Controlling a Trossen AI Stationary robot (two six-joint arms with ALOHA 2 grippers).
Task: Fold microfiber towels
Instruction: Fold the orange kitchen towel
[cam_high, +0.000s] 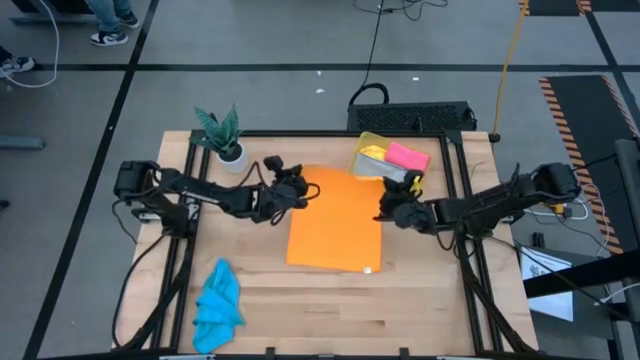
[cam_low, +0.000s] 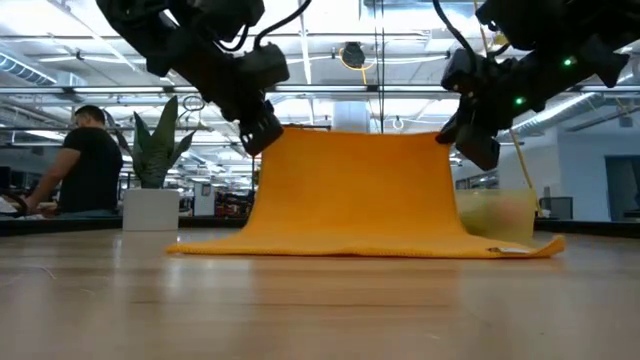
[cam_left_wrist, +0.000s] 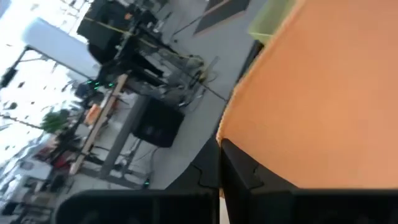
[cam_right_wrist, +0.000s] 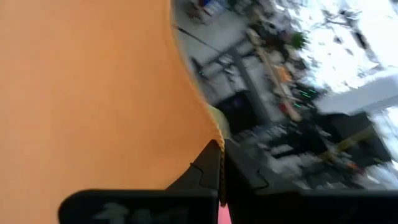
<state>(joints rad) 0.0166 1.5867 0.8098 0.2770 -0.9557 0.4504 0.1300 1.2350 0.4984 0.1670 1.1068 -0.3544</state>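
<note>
Right now we have the orange towel (cam_high: 335, 232) lifted by its far edge, so it hangs like a curtain in the low view with its near edge trailing flat on the table (cam_high: 300, 310). Our left gripper (cam_high: 296, 190) is clenched on one far corner and our right gripper (cam_high: 388, 210) is pinched tight on the other; each wrist view shows orange cloth caught between that arm's dark fingers. We judge that holding both corners level and apart keeps the edge taut and straight, so the raised half can be carried over the resting half for a clean fold.

Just beyond the towel's far right corner sits the translucent yellow bin (cam_high: 368, 142), with the pink towel (cam_high: 408, 156) on top, some yellow cloth beside it and grey at its near edge. The bright blue towel (cam_high: 217, 306) lies crumpled near the table's front left, well apart from the work. A small potted plant (cam_high: 224, 135) stands at the far left, behind our left arm.
</note>
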